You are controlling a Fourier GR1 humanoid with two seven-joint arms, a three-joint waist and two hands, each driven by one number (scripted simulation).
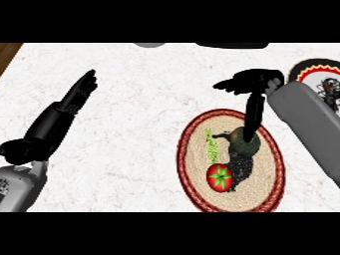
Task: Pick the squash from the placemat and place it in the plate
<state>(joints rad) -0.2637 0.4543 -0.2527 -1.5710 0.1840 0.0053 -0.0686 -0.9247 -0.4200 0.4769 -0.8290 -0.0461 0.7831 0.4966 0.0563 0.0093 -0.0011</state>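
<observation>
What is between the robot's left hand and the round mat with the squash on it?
Nothing: in the head view, only bare white counter lies between the left hand and the placemat holding the squash.

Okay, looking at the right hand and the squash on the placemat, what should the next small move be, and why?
Probably lower the right hand and curl its fingers round the squash. The squash still sits on the placemat, one finger reaches down to it, and the plate waits beyond.

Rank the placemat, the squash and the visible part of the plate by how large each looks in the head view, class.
1. placemat, clearly the largest.
2. plate, partly hidden by the right forearm and cut off by the edge, so only its visible part is ranked.
3. squash, smallest, partly covered by the right hand.
</observation>
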